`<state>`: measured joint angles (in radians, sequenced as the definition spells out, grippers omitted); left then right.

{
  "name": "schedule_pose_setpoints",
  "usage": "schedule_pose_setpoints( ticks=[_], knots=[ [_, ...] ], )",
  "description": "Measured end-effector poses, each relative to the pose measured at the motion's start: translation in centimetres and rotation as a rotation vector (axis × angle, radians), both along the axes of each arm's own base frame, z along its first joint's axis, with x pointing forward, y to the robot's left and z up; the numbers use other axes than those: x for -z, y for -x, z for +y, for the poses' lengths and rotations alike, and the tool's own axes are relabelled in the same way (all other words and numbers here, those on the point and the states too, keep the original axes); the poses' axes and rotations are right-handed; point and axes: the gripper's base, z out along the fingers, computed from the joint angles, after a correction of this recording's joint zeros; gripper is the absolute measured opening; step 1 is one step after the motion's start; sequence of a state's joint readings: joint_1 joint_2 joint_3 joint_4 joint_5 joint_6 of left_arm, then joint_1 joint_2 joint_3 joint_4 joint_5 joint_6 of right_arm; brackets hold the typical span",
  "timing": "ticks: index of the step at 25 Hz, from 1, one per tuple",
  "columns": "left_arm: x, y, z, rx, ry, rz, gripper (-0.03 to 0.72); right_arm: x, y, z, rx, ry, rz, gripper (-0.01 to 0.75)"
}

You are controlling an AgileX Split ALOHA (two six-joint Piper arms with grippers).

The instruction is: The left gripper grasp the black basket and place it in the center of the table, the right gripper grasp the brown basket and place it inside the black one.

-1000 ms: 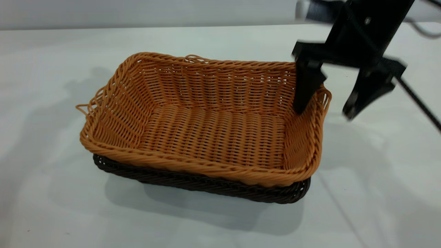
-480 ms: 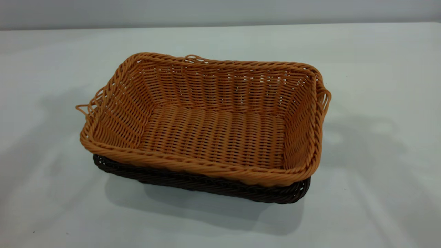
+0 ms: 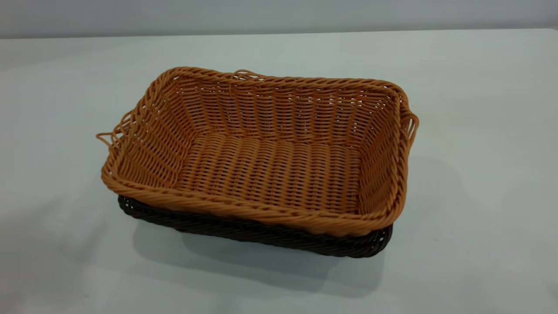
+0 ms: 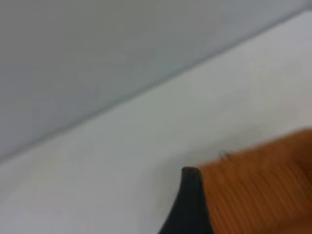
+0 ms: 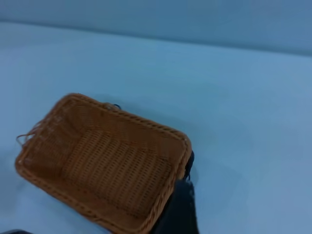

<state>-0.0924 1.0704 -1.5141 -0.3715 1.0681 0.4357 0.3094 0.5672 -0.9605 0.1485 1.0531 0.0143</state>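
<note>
Nothing to read here: no lettering, label, brand or number on the brown basket (image 3: 279, 174), none on the black basket (image 3: 261, 233) beneath it, none on the table (image 3: 479, 261).

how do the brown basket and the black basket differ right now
Colour: the brown basket is orange-tan, the black basket very dark brown-black.
Place: the brown basket sits nested inside the black basket, which rests on the table.
Visibility: the brown basket shows its whole open inside; of the black basket only a strip of rim shows under the brown one's near edge.
Both are rectangular woven wicker trays with braided rims.
</note>
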Motion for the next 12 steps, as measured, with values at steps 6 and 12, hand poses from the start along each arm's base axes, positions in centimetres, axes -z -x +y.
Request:
schedule_pose_setpoints(
  ticks=[6, 12],
  knots=[
    [0.2, 5.0, 0.8, -0.069, 0.017, 0.043, 0.568, 4.2, 6.3, -2.0, -0.012, -0.009, -0.047, 0.586],
    [3.5, 9.3, 1.4, -0.103, 0.02, 0.058, 0.568, 9.0, 8.2, -2.5, -0.023, 0.01, -0.021, 0.586]
  ],
)
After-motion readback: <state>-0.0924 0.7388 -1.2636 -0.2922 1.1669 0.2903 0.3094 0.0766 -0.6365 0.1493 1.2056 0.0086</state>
